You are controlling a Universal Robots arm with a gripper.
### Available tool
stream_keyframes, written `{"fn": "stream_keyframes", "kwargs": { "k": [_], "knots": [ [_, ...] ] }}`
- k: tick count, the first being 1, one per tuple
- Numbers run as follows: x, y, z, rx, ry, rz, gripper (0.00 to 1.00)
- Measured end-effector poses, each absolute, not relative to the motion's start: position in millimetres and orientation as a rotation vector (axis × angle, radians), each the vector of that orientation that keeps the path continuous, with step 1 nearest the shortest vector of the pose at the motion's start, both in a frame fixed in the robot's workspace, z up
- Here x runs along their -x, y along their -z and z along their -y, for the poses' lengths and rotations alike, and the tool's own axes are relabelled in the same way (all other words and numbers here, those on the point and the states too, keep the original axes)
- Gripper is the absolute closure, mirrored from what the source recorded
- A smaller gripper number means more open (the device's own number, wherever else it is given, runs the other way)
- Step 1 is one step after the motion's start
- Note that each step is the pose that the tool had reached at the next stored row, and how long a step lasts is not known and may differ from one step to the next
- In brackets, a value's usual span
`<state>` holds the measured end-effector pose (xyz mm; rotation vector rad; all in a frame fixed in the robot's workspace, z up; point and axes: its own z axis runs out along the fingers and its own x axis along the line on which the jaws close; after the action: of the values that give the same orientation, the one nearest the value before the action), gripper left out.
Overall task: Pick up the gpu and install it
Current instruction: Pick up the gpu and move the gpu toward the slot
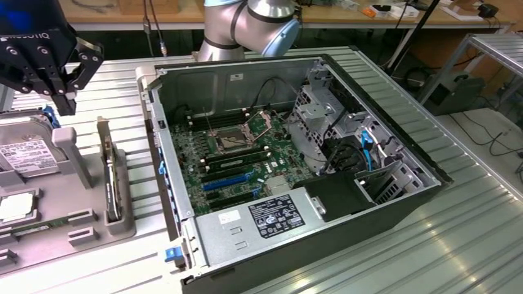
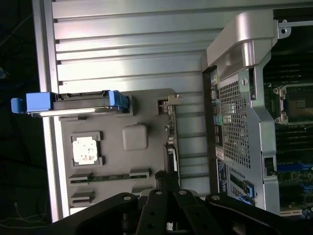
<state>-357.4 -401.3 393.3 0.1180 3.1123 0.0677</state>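
The gpu [image 1: 107, 174] stands on edge in a slot of the grey holder tray [image 1: 78, 217], at the exterior view's left of the open computer case [image 1: 294, 153]. From the wrist view the gpu [image 2: 171, 142] is a thin card seen edge-on, with its silver bracket end towards the ribbed table. My black gripper [image 1: 65, 103] hangs high above the tray, in line with the gpu. Its fingers are shut with nothing between them. In the wrist view the gripper [image 2: 168, 191] sits just off one end of the card.
A hard drive [image 1: 29, 156] with blue rails [image 2: 73, 103], a CPU chip [image 2: 87, 149] and a memory stick [image 2: 110, 177] also sit in the tray. The green motherboard [image 1: 233, 159] lies inside the case, whose silver rear panel [image 2: 234, 107] stands close to the tray.
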Motion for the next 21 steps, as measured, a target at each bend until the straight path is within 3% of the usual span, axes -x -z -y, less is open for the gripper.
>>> {"fn": "stream_keyframes", "kwargs": {
  "k": [21],
  "knots": [
    [378, -393, 401, -0.118, -0.068, -3.112, 0.89]
  ]
}}
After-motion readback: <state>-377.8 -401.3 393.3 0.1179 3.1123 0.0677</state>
